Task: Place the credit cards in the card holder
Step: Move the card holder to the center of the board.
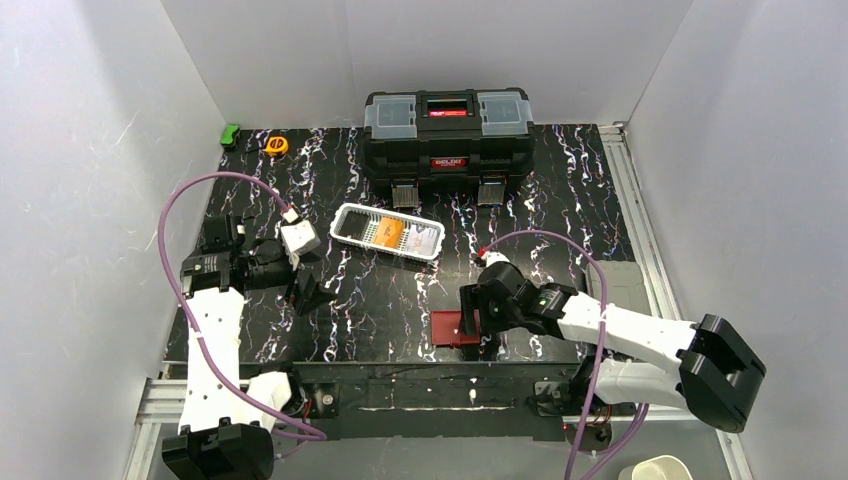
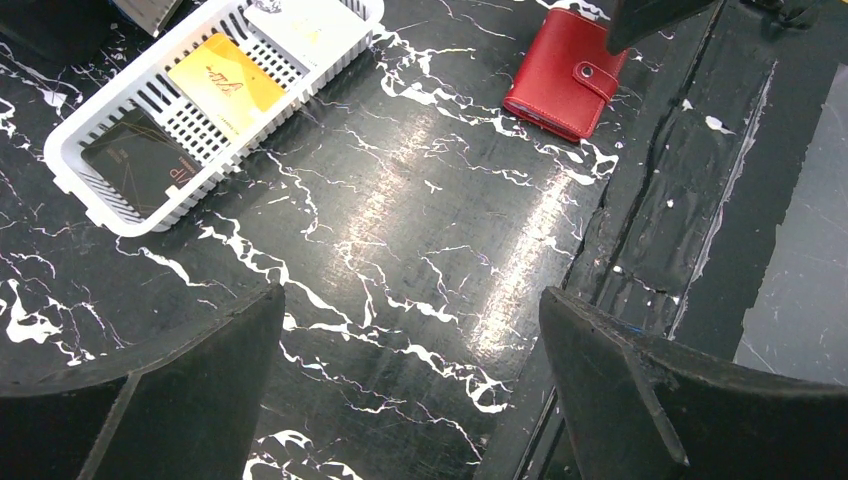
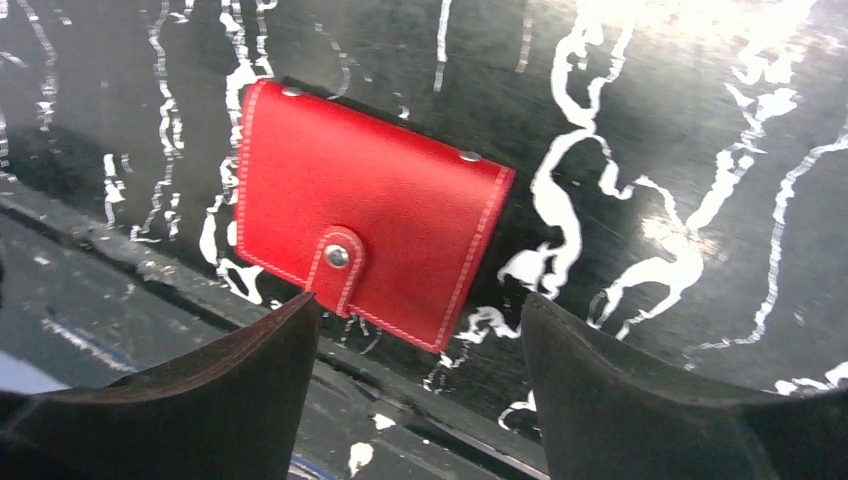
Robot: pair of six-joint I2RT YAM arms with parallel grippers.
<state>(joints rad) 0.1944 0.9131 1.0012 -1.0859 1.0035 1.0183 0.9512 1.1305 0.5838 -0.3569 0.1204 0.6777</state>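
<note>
Holder (image 3: 370,210) lies shut, tab snapped, at the table's (image 3: 650,120) near edge; right gripper (image 3: 420,320) points down over its near side, jaws apart, empty; cards (image 2: 225,80) lie in the basket (image 2: 95,190); left gripper (image 2: 410,310), wide open, tilts over the table apart from both.

Bare tabletop (image 1: 400,290) lies open between the white basket (image 1: 338,226) and the card holder (image 3: 370,220) (closed, at the near edge); the black toolbox (image 1: 447,145) walls the back.
</note>
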